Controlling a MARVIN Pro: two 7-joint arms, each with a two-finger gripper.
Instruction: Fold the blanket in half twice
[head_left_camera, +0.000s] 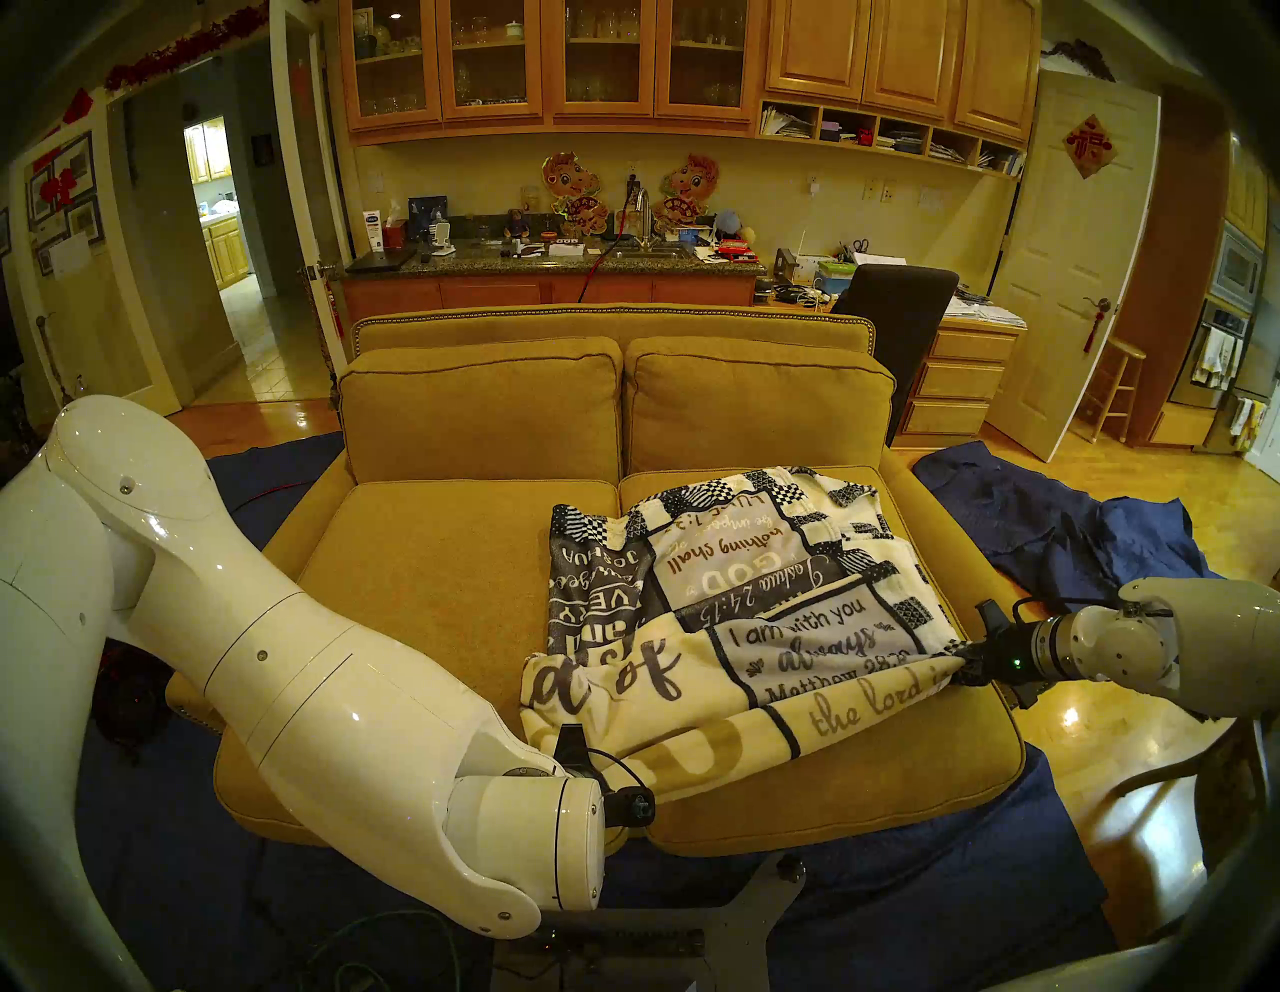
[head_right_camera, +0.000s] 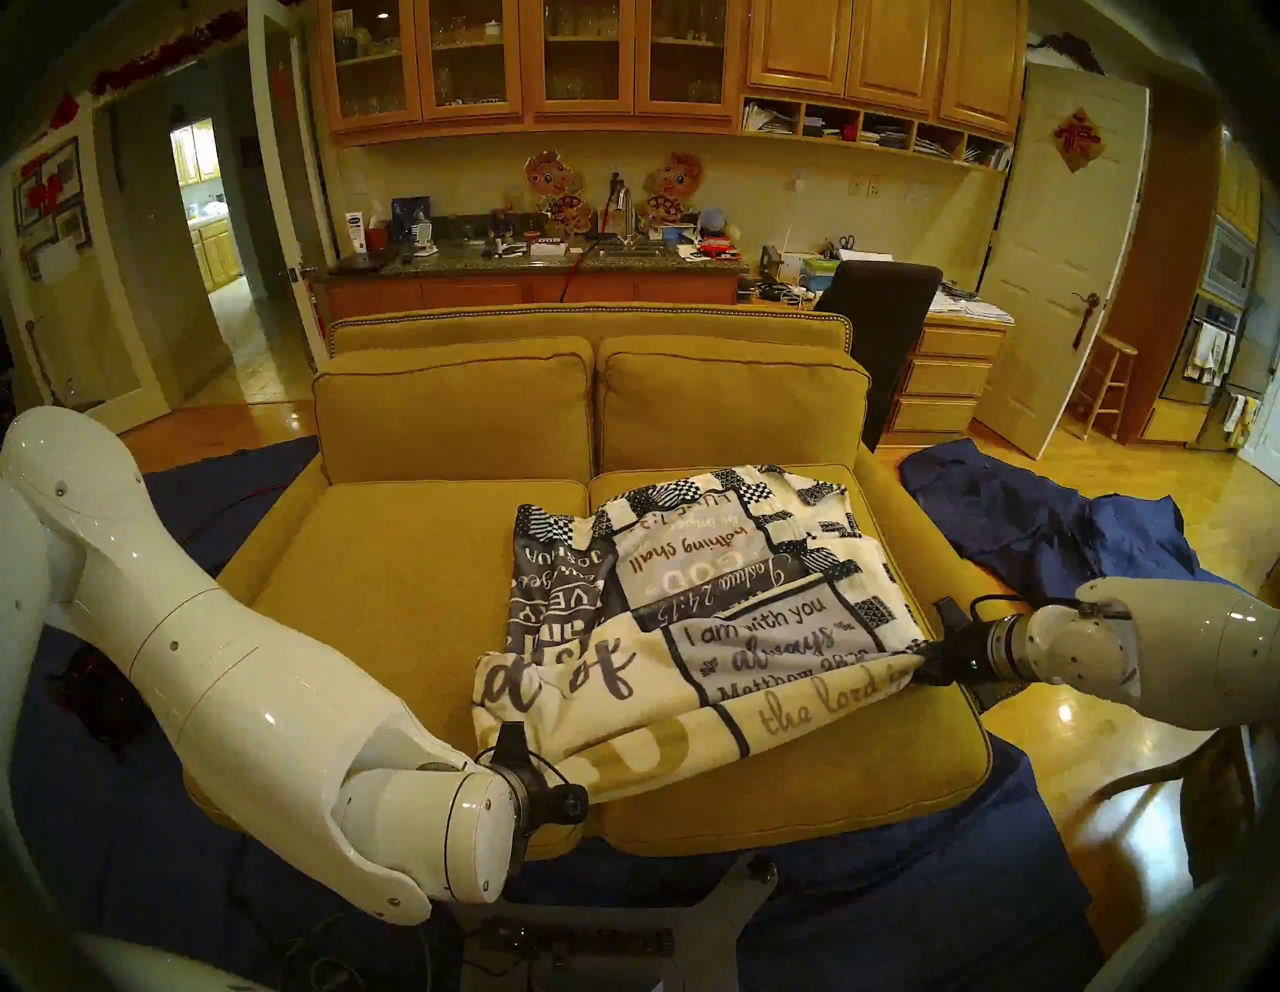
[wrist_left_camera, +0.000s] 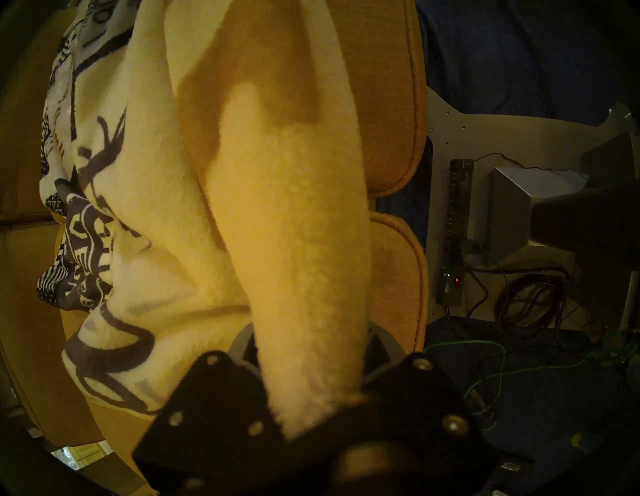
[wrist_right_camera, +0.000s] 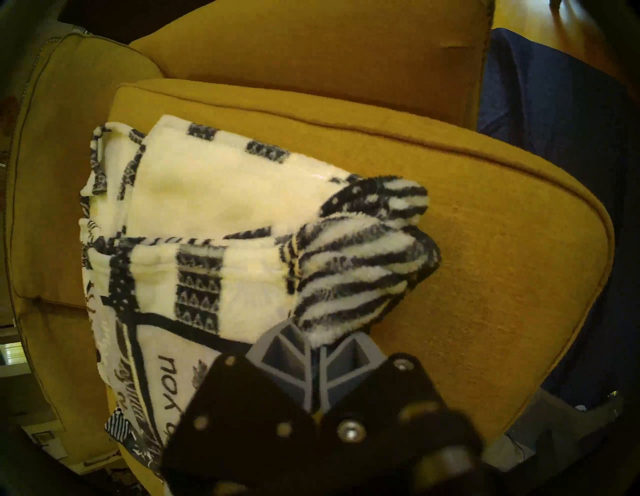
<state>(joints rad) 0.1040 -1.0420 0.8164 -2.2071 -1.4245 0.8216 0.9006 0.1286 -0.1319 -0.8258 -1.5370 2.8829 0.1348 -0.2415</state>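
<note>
Fleecy blanket (head_left_camera: 734, 609) lies bunched in layers on the sofa (head_left_camera: 429, 568), perhaps folded once. Left hand (wrist_left_camera: 311, 412) and right hand (wrist_right_camera: 317, 350) each pinch a corner; another fold remains.

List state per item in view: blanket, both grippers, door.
blanket: partly folded on the sofa's right seat cushion, near edge lifted and stretched between grippers
left gripper: shut on blanket
right gripper: shut on blanket
white door: open

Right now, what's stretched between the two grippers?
The blanket: its lifted front edge spans from the left gripper to the right gripper above the couch seat, clearest in the head views.
</note>
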